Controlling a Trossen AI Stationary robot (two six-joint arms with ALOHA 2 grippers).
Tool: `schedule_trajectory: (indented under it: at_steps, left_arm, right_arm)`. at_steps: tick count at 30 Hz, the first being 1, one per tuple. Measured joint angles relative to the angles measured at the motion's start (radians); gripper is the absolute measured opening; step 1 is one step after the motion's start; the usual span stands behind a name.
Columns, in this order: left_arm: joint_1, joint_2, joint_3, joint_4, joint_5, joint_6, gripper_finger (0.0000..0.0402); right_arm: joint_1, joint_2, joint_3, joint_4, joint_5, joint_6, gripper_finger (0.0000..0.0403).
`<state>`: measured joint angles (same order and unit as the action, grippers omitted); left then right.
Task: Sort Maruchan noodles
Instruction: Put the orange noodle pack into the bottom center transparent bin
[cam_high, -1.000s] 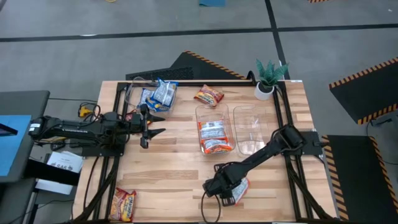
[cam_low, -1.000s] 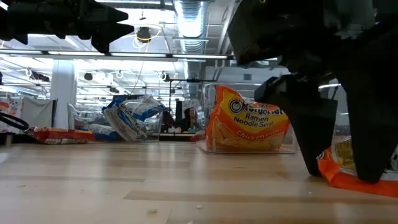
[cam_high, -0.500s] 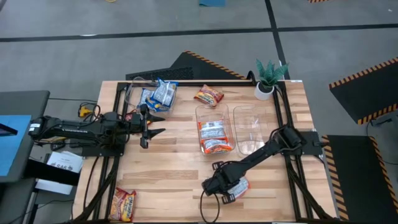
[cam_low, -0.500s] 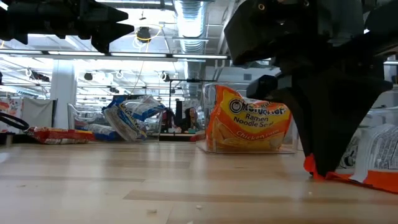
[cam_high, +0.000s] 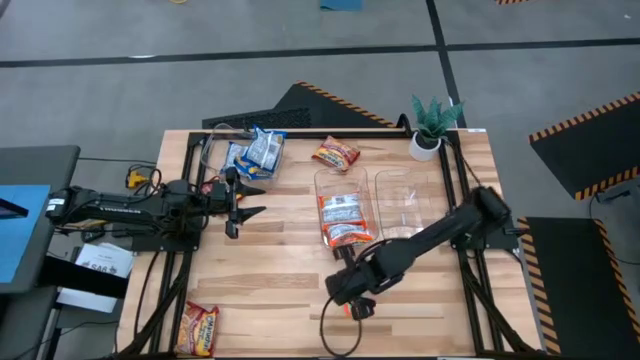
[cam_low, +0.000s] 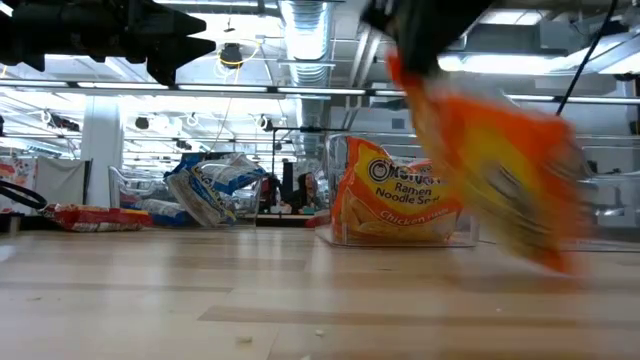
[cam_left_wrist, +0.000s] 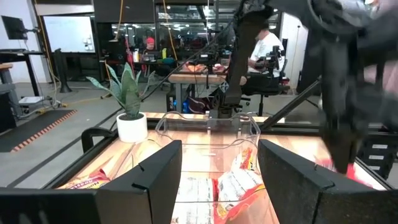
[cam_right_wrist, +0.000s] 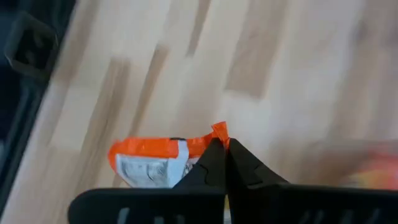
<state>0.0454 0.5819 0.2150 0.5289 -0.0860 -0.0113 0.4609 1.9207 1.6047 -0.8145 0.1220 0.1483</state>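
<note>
We are lifting an orange-and-white noodle packet clear of the table at its six o'clock side, right gripper pinching one corner to carry it toward the orange-stocked bin, while the left gripper is waiting spread at nine o'clock

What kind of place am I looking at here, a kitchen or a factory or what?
Most likely a robotics lab or workshop, not a kitchen. The wooden table sits in a black metal frame on a grey floor marked with hazard-striped mats. Beyond it, a big open room shows ceiling ducts, desks and a seated person.
</note>
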Motion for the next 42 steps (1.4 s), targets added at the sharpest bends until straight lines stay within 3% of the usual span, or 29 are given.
schedule_trajectory:
  at_steps: [9, 16, 22, 28, 36, 42]
  left_arm:
    - [0.000, 0.000, 0.000, 0.002, 0.000, -0.001, 0.0199]
    - [0.000, 0.000, 0.000, 0.003, 0.000, -0.001, 0.0199]
    - [0.000, 0.000, 0.000, 0.001, 0.000, -0.005, 0.0199]
    - [0.000, 0.000, 0.000, 0.000, 0.000, -0.004, 0.0199]
    - [0.000, 0.000, 0.001, -0.004, 0.000, -0.002, 0.0199]
    - [0.000, 0.000, 0.001, -0.008, 0.000, -0.001, 0.0199]
  right_arm:
    - [-0.013, -0.236, 0.002, 0.147, 0.305, -0.194, 0.0008]
    - [-0.152, -0.315, 0.003, 0.163, 0.425, -0.305, 0.0008]
    - [-0.341, -0.284, 0.004, 0.109, 0.429, -0.291, 0.0008]
    - [-0.480, -0.205, 0.002, -0.081, 0.367, -0.204, 0.0010]
    - [-0.519, -0.097, 0.002, -0.110, 0.347, -0.176, 0.0024]
    - [-0.514, -0.066, 0.003, -0.110, 0.335, -0.169, 0.0074]
